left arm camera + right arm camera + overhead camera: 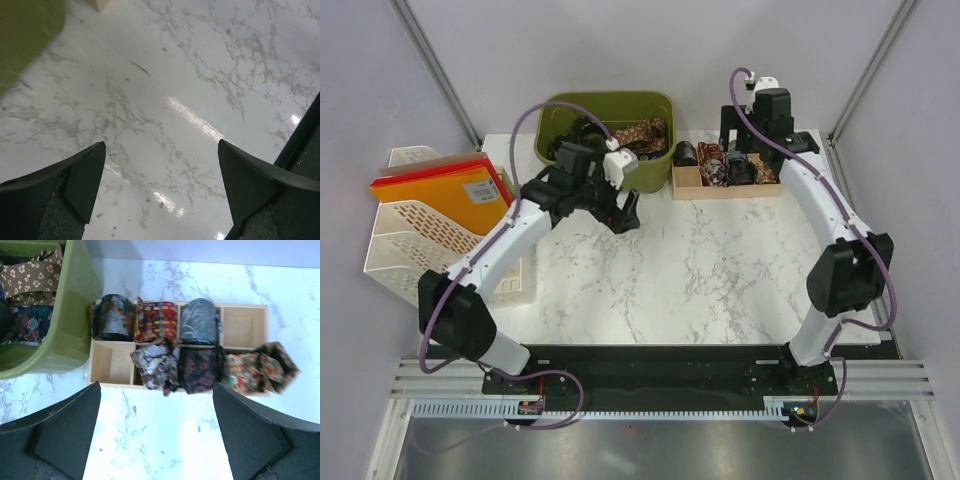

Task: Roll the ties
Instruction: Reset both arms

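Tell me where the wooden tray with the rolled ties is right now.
In the top view the wooden tray sits at the far edge of the table, right of centre, right next to the green bin, with the right gripper poised near it.

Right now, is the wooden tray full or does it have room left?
Not full. Six rolled ties sit in the tray; two opposite corner compartments show bare wood.

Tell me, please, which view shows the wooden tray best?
The right wrist view: the wooden tray lies whole, every compartment distinct. The top view shows it small; the left wrist view, at most a corner.
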Tool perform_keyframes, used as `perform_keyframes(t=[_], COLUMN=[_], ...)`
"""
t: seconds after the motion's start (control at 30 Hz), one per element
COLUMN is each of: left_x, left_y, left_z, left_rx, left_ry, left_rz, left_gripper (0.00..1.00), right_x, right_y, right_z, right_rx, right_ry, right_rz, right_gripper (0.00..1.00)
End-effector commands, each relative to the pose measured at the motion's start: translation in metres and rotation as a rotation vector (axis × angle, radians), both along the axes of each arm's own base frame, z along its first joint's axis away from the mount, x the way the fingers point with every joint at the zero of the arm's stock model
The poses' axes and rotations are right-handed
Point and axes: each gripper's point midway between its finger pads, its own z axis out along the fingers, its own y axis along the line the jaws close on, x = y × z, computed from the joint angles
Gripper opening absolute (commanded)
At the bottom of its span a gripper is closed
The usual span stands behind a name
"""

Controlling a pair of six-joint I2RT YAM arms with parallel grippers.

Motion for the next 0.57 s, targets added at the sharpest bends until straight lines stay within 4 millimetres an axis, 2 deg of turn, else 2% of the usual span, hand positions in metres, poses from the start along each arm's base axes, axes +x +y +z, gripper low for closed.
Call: perform_keyframes(t=[0.0, 0.03, 0.1, 0.13, 0.17, 0.2, 0.23, 0.27, 0.33, 0.37, 0.43, 0.53], left_x=[0.023, 0.029, 0.030, 0.029, 0.026, 0.022, 0.015, 0.008, -0.006, -0.018, -0.035, -0.043], left_y=[0.030, 0.043, 0.055, 0.064, 0.071, 0.076, 0.082, 0.088, 0.096, 0.098, 0.103, 0.108], left_z=[0.058, 0.062, 0.066, 0.070, 0.061, 0.057, 0.061, 0.044, 0.036, 0.016, -0.005, 0.002], left_rx=[-0.078, -0.089, -0.093, -0.095, -0.074, -0.070, -0.073, -0.046, -0.047, -0.035, -0.021, -0.030], left_ry=[-0.041, -0.040, -0.037, -0.043, -0.025, -0.016, -0.031, -0.003, 0.014, 0.064, 0.108, 0.076], left_rz=[0.134, 0.176, 0.214, 0.246, 0.269, 0.279, 0.286, 0.304, 0.332, 0.328, 0.332, 0.351], left_gripper=[0.99, 1.00, 1.00, 1.00, 1.00, 1.00, 0.99, 0.99, 1.00, 1.00, 1.00, 0.99], right_x=[-0.034, -0.040, -0.062, -0.073, -0.083, -0.091, -0.101, -0.111, -0.131, -0.137, -0.153, -0.167], right_y=[-0.028, -0.036, -0.046, -0.052, -0.056, -0.059, -0.064, -0.068, -0.074, -0.075, -0.078, -0.073], right_z=[0.028, 0.028, 0.025, 0.033, 0.018, 0.014, 0.021, 0.005, -0.012, -0.019, -0.035, -0.041], right_rx=[0.009, 0.012, 0.003, 0.008, 0.005, 0.008, 0.007, 0.000, 0.001, 0.006, 0.013, 0.046], right_ry=[-0.038, -0.036, -0.028, -0.047, -0.014, -0.002, -0.019, 0.015, 0.046, 0.059, 0.089, 0.099], right_rz=[0.006, 0.000, -0.003, -0.006, -0.010, -0.012, -0.021, -0.027, -0.046, -0.051, -0.058, -0.045], right_gripper=[0.98, 0.98, 0.98, 0.98, 0.98, 0.98, 0.98, 0.98, 0.98, 0.98, 0.98, 0.98])
